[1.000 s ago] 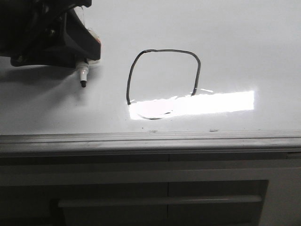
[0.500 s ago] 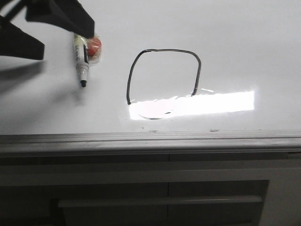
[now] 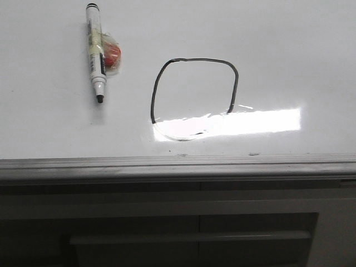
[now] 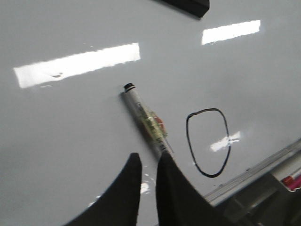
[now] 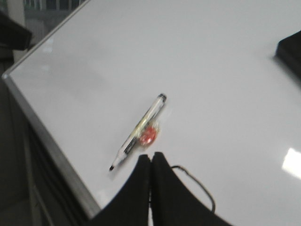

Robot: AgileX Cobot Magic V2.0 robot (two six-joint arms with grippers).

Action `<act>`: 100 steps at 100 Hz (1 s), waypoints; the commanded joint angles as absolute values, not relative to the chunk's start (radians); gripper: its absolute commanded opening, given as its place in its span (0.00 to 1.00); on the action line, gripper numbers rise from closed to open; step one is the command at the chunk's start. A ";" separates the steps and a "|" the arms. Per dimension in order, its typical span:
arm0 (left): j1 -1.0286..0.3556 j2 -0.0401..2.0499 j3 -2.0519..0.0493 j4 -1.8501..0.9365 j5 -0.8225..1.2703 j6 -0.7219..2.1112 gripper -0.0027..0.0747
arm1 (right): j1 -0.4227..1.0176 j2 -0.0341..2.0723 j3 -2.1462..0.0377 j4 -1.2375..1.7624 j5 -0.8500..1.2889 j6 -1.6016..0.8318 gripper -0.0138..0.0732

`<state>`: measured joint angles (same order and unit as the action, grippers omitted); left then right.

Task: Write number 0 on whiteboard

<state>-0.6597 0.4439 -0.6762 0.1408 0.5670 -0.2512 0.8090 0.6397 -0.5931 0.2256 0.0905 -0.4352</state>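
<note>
Front view: number 0 (image 3: pixel 194 99) drawn on whiteboard (image 3: pixel 289 61), marker (image 3: pixel 95 53) lying beside it (uncapped). Left jaws slightly apart, right jaws pressed together, both empty.

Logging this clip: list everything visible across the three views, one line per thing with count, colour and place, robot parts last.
whiteboard: one, glossy white with a grey metal edge strip along its near side, fills most of every view.
number 0: one, thin black hand-drawn loop, near the middle of the board; its lower part runs into a bright glare in the front view.
marker: one, white barrel with black tip, uncapped, lying flat on the board to the left of the loop, tip toward the near edge.
red blob in clear wrap: one, fixed to the marker's side.
left gripper: black, narrow gap between fingers, empty, above the board.
right gripper: black, fingers together, empty.
</note>
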 commanded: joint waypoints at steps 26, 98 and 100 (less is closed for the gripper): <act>-0.659 0.325 -0.699 0.234 0.639 -0.257 0.01 | 0.802 0.503 -0.416 0.282 -0.203 -0.433 0.08; -0.657 0.325 -0.659 0.250 0.593 -0.257 0.01 | 0.802 0.505 -0.410 0.282 -0.196 -0.433 0.08; -0.657 0.325 -0.649 0.263 0.582 -0.257 0.01 | 0.802 0.505 -0.410 0.282 -0.196 -0.433 0.08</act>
<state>-0.6597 0.3139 -0.6523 0.2247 0.7001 -0.2512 0.8090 0.5064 -0.3833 0.2803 -0.1188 -0.4352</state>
